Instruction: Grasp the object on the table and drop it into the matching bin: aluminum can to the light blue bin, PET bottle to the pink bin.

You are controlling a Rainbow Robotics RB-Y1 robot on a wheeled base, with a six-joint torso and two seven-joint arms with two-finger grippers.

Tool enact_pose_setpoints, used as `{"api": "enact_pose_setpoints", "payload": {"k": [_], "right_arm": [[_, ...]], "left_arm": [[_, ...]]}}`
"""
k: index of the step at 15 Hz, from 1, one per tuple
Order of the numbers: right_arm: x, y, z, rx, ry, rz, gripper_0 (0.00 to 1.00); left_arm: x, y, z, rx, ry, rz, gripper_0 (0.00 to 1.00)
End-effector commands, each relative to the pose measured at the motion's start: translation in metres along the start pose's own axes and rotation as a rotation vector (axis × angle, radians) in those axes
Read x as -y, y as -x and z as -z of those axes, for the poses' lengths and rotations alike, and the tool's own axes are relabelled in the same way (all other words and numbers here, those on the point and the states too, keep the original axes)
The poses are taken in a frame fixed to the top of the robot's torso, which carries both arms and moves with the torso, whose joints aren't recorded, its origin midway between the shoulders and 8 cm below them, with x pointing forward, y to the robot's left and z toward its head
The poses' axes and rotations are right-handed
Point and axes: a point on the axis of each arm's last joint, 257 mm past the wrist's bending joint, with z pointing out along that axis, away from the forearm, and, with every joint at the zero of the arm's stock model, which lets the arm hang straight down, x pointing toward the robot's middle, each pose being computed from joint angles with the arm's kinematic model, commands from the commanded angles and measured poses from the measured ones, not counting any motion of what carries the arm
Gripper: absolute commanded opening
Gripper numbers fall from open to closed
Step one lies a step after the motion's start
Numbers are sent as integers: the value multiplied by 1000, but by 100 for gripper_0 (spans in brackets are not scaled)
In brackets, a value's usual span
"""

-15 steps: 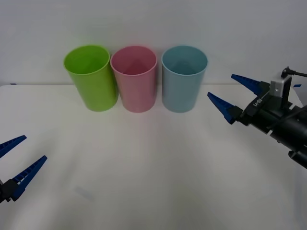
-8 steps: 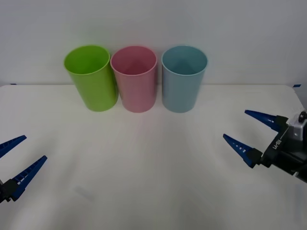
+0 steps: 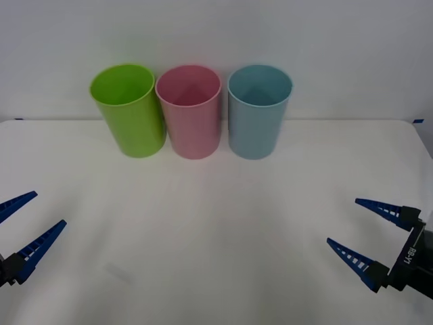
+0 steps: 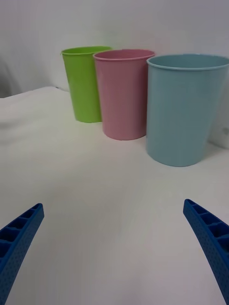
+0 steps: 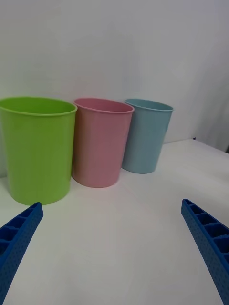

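**A:** Where are the bins sitting?

**B:** Three are standing upright in a row at the far side of the tabletop, against a pale wall. The lime green bin is standing on the robot's left, the pink bin is sitting in the middle, and the light blue bin is standing on the right. The green and pink ones are touching or nearly so; the blue one is standing just beside the pink with a slim gap showing. All three mouths are facing up.

**A:** And the can?

**B:** I am seeing no can on the white surface, and I cannot tell what is lying inside the bins.

**A:** What is the right gripper doing?

**B:** The right gripper is hovering well above the near right corner of the tabletop, well apart from the bins, with its blue ribbed fingers spread wide and nothing between them. From its wrist camera the light blue bin is looming nearest, then the pink bin, then the green one.

**A:** The left one?

**B:** The left gripper is waiting at the near left edge, its fingers also splayed wide and gripping nothing, pointing toward the row, with the green bin standing closest to it.
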Motion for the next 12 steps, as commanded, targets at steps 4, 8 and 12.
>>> {"api": "enact_pose_setpoints", "payload": {"k": [4, 8, 12], "right_arm": [[-14, -22, 21, -46, 3, -27, 100], [-14, -34, 25, -64, -11, -46, 100], [-13, -39, 25, -76, -20, -42, 100]], "left_arm": [[0, 0, 0, 0, 0, 0, 100], [0, 0, 0, 0, 0, 0, 100], [0, 0, 0, 0, 0, 0, 100]]}}
